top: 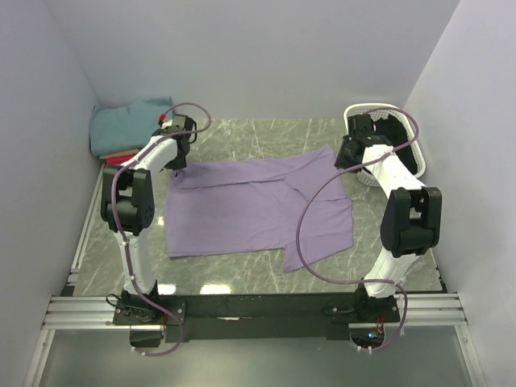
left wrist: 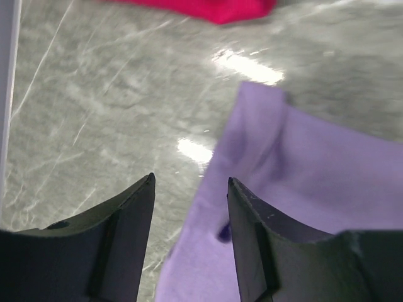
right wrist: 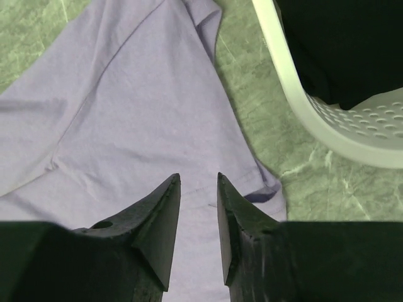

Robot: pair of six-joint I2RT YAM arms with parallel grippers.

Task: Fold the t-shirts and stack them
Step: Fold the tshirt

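My left gripper [left wrist: 190,180] and right gripper [right wrist: 198,176] gape empty at the large lavender cloth t-shirt [top: 242,218], spread flat, yet to fold; the folded teal cloth shirt [top: 125,125] is already stacked.

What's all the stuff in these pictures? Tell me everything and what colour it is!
lavender t-shirt: one, light purple, spread out in the middle of the table.
teal t-shirt: one, blue-green, folded, top of the pile in the far left corner.
red t-shirt: one, red, peeking out under the teal one.
basket: one, white, far right, something dark inside.
table: one, grey-green marble.
cables: two, purple, one on each side.
left arm and right arm: white and black.
left hand: black, open, over the lavender shirt's left edge.
right hand: black, open, over its right sleeve, beside the basket.
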